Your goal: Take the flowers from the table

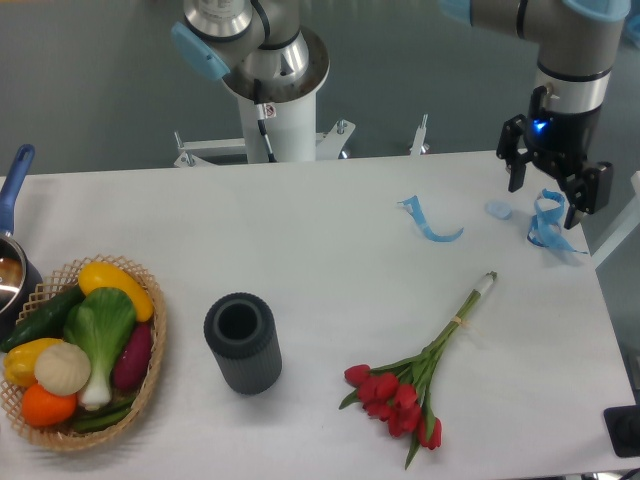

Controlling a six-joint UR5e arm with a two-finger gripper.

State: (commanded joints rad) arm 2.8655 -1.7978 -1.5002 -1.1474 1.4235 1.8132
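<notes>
Well away from the flowers (420, 375), the gripper (548, 198) hangs over the far right part of the table (300, 240), its two fingers spread apart and holding nothing, high above curled blue ribbon strips (548, 225). Nearer the front edge, the flowers lie flat on the table, red heads toward the front, pale stem ends pointing back toward the gripper, with a dark ribbed cylinder (242, 343) and a wicker basket (150, 375) of vegetables to one side.
</notes>
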